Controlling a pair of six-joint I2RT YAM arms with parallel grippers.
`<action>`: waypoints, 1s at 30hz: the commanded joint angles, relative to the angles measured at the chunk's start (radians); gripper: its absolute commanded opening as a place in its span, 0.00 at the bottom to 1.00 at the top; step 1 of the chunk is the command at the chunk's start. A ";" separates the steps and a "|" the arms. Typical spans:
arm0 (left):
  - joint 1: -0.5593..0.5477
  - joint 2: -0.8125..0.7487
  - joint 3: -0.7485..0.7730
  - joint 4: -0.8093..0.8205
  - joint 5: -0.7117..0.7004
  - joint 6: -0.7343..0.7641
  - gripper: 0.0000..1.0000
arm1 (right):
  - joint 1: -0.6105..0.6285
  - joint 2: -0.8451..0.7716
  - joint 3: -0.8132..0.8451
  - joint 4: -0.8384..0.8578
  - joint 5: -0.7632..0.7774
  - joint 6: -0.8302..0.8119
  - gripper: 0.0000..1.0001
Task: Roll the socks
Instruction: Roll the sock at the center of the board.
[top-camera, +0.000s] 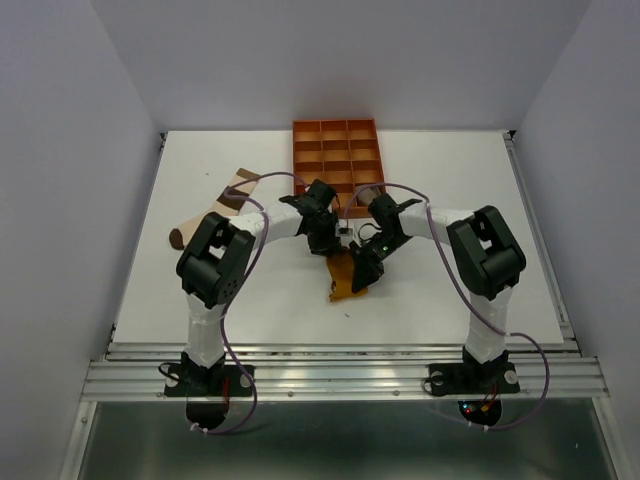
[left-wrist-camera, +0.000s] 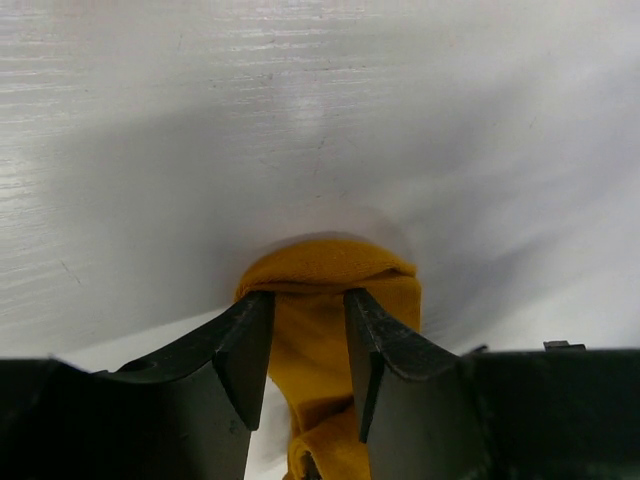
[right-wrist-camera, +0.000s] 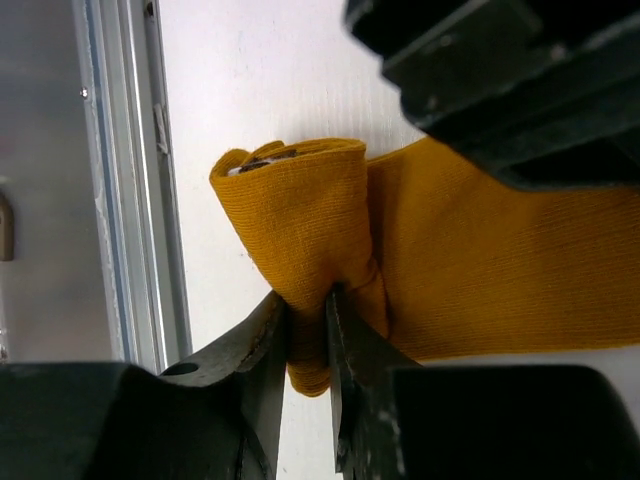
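Note:
The mustard orange sock (top-camera: 343, 282) lies on the white table in front of the tray, partly rolled. My left gripper (top-camera: 325, 240) is at its far end. In the left wrist view the left gripper (left-wrist-camera: 308, 300) is part open around a bunched fold of the sock (left-wrist-camera: 335, 265). My right gripper (top-camera: 361, 270) is at the sock's near right side. In the right wrist view the right gripper (right-wrist-camera: 307, 300) is shut on the rolled end of the sock (right-wrist-camera: 300, 210), with the flat part spreading to the right. Another sock, beige with brown patches (top-camera: 190, 230), lies at the left, partly behind the left arm.
The rigid orange tray (top-camera: 338, 155) with square compartments stands at the back centre, just beyond both grippers. The table's metal rail (right-wrist-camera: 130, 200) runs along the near edge. White walls close in the left, right and back.

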 joint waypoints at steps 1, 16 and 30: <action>0.005 -0.067 0.023 0.042 -0.073 0.081 0.48 | 0.009 0.059 0.010 -0.066 0.060 0.033 0.01; 0.004 -0.279 -0.085 0.039 -0.030 0.129 0.53 | 0.009 0.073 -0.012 -0.022 0.093 0.067 0.01; 0.016 -0.377 -0.243 0.057 -0.025 0.032 0.52 | 0.009 0.073 -0.038 -0.008 0.090 0.041 0.01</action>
